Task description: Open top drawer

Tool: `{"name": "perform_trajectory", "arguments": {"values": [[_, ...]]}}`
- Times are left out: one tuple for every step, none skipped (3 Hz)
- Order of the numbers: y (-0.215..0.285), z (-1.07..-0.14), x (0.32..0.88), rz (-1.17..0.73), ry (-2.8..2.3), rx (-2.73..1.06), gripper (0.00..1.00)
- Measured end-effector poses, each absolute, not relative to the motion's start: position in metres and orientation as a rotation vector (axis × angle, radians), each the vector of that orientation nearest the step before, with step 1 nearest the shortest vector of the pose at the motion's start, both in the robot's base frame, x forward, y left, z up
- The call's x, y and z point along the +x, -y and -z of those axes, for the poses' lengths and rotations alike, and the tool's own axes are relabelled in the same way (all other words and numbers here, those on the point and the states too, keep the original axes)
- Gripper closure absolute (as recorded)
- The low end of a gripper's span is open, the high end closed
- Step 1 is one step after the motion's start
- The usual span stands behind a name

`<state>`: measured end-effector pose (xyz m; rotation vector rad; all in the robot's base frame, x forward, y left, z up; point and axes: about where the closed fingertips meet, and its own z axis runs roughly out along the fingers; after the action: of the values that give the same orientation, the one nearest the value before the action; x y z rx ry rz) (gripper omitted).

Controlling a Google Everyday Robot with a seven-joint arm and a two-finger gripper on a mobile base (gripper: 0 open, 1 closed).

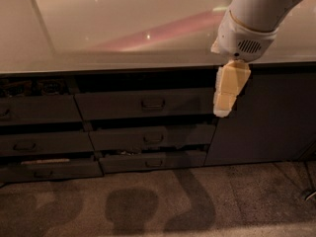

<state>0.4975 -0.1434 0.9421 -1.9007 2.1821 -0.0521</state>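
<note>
The top drawer [145,103] is a wide dark-grey front just under the counter, with a small loop handle [153,103] at its centre. It stands slightly out from the cabinet, with a dark gap above it. My gripper [224,100] hangs from the white arm at the upper right, pale yellow fingers pointing down. Its tip is level with the drawer front, by the drawer's right end and well right of the handle. It holds nothing that I can see.
Two shallower drawers [150,137] sit below the top one, and another stack of drawers [37,110] stands to the left. A plain dark cabinet door [266,117] is to the right. A glossy counter [123,28] runs above. Carpet floor [158,201] lies below.
</note>
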Motion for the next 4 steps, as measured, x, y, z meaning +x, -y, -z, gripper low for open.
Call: {"name": "perform_trajectory", "arguments": {"values": [[0.1372, -0.9384, 0.4948, 0.068, -2.096, -2.064, 0.00], [0.1275, -0.9363, 0.4987, 0.078, -1.958, -2.222, 0.00], [0.1275, -0.9363, 0.4987, 0.078, -1.958, -2.222, 0.00], [0.1294, -0.9332, 0.4989, 0.161, -1.900, -2.210, 0.00]]}}
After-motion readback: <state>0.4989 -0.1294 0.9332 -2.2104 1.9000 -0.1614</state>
